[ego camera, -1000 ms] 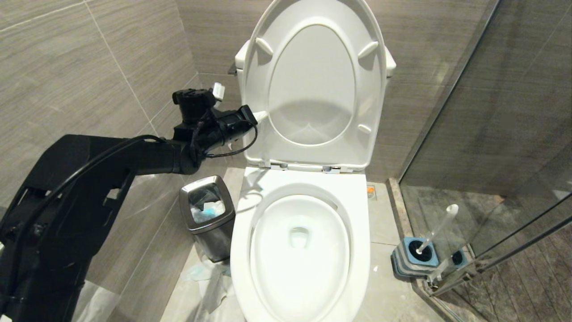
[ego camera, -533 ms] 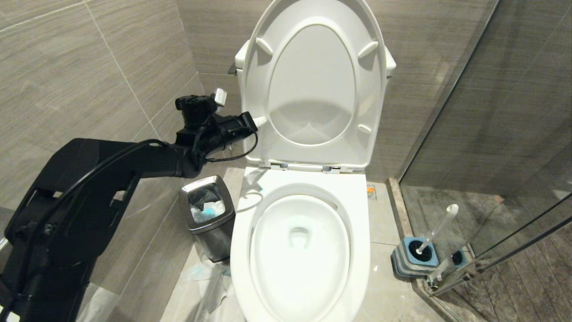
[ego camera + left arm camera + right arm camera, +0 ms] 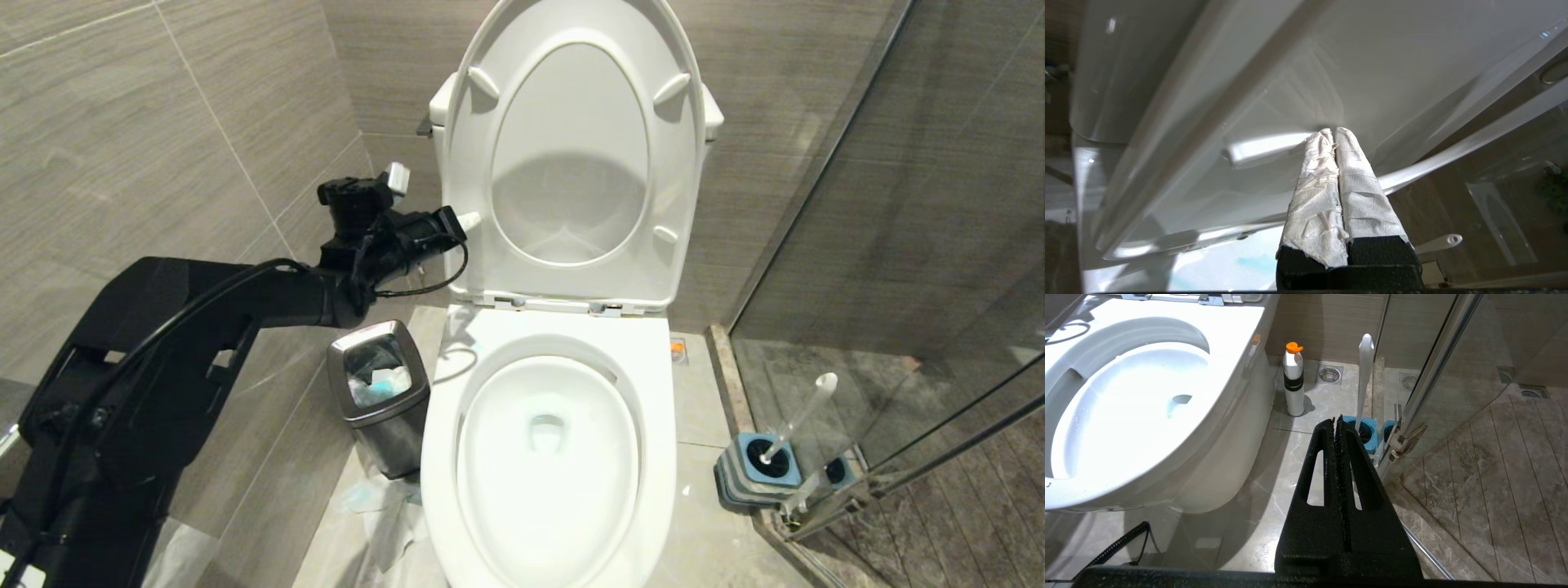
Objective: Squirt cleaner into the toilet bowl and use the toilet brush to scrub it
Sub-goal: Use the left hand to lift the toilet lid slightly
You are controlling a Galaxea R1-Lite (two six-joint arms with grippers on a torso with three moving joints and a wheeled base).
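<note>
- Left gripper (image 3: 470, 220): tissue-wrapped fingers pressed together, empty, tips at the raised glossy plastic seat's (image 3: 571, 155) edge.
- Toilet bowl (image 3: 547, 457): white ceramic oval, below that gripper.
- Toilet brush (image 3: 796, 425): slim white handle in a squarish blue-topped holder (image 3: 755, 469), far across the bowl.
- Right gripper (image 3: 1337, 424): black fingers clenched, empty, brush just beyond.

toilet bowl (image 3: 547, 457): white, open, blue-tinted water | toilet brush (image 3: 796, 420): upright in blue holder, floor right

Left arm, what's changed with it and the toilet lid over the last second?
The left gripper, jaws shut and holding nothing, slid a little downward along the raised lid's edge, its tip at that edge throughout. The lid stayed up; the brush stayed in its holder, the bin beside the bowl.
</note>
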